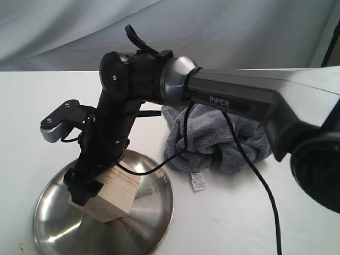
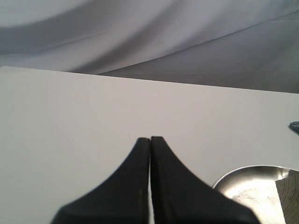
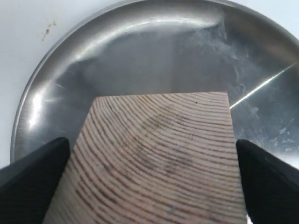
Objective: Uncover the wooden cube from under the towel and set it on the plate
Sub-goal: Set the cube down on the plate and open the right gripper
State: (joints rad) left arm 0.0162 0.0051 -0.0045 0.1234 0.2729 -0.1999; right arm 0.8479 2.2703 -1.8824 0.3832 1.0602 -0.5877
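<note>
The wooden cube [image 1: 109, 196] rests on the steel plate [image 1: 154, 212] at the front left, slightly tilted. My right gripper [image 1: 87, 194] reaches down over it with a finger against each side. In the right wrist view the cube's grained top [image 3: 159, 154] fills the gap between the black fingers [image 3: 42, 163], with the plate [image 3: 140, 51] beneath. The grey towel [image 1: 212, 138] lies bunched up behind the plate, apart from the cube. My left gripper [image 2: 150, 139] is shut on nothing, above bare table beside the plate [image 2: 243, 182]. A corner of the cube [image 2: 288, 191] shows there.
The right arm's long grey link [image 1: 255, 98] crosses above the towel, and its black cable [image 1: 255, 175] hangs down to the table. A white care tag [image 1: 198, 180] sticks out of the towel's front edge. A grey cloth backdrop hangs behind the white table.
</note>
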